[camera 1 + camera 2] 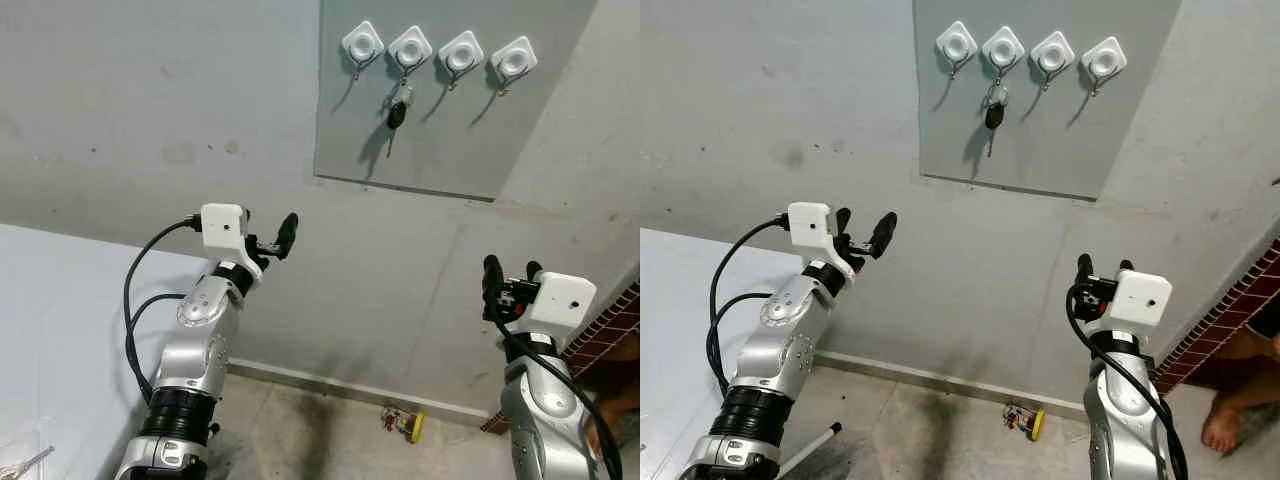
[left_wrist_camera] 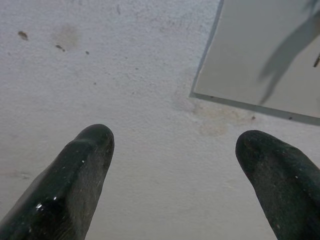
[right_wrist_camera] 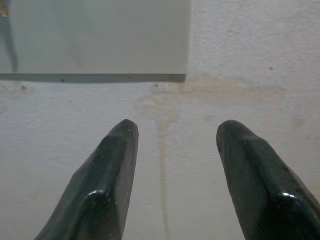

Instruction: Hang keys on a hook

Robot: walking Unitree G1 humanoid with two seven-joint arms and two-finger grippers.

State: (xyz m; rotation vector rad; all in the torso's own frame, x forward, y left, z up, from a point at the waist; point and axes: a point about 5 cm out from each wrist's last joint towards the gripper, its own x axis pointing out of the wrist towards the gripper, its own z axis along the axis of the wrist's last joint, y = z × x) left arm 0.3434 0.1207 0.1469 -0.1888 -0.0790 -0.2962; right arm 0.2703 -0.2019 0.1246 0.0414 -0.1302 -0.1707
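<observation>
Grey stained wall (image 1: 150, 130), concrete floor (image 1: 300, 430), brick (image 1: 610, 330) at rt.

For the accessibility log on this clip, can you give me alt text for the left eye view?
A black key hangs from the second of four white hooks on a grey wall panel. Below it, the left gripper and right gripper are raised toward the wall, both open and empty. A small yellow object lies on the floor by the skirting.

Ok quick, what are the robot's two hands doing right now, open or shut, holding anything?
Left gripper: open, holding nothing, raised toward the grey wall.
Right gripper: open, holding nothing, also raised.
</observation>
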